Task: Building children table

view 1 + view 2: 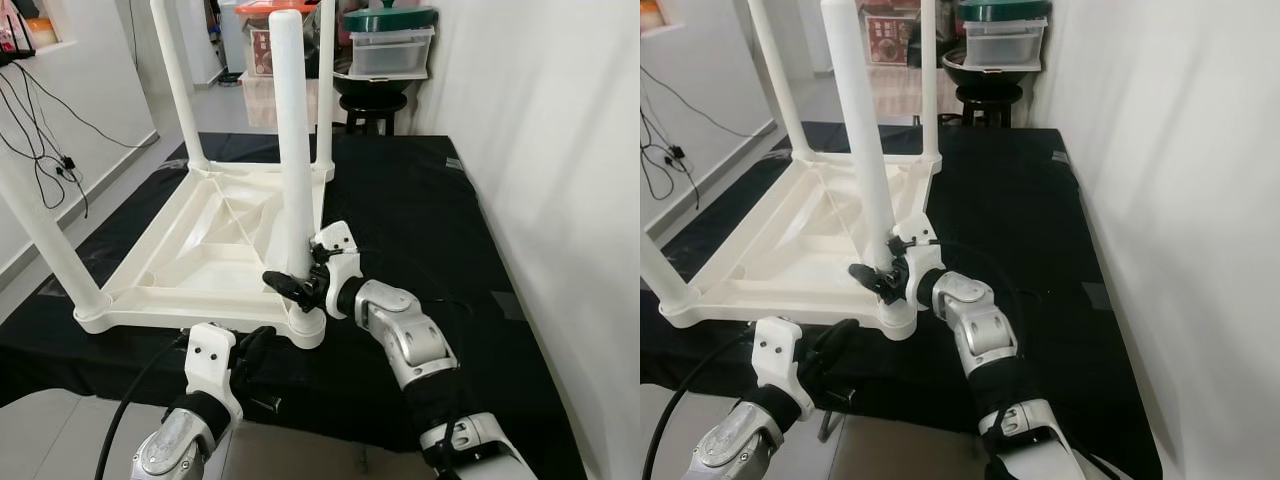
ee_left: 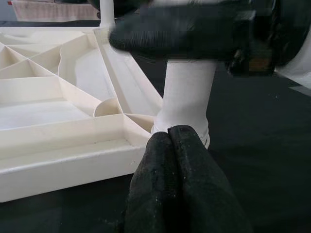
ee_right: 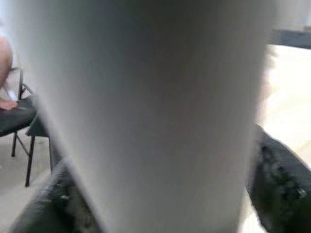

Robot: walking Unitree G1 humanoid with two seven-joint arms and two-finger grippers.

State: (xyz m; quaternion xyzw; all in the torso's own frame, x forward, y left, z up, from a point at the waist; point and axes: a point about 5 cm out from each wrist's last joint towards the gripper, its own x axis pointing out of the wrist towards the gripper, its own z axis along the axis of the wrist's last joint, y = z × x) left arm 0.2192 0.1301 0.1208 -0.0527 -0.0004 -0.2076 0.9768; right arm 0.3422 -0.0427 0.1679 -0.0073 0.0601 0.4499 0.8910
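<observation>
Black mat (image 1: 420, 210) under upturned table (image 1: 200, 250)

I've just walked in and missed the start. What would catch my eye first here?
A white table lies upside down on a black cloth, its legs pointing up. The right gripper clasps the base of the near leg at the table's front corner. The left gripper, shut, rests just below that corner.

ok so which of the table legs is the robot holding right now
The near-right leg, at the corner closest to the robot. The right gripper is clamped round its base; the others stand untouched.
</observation>
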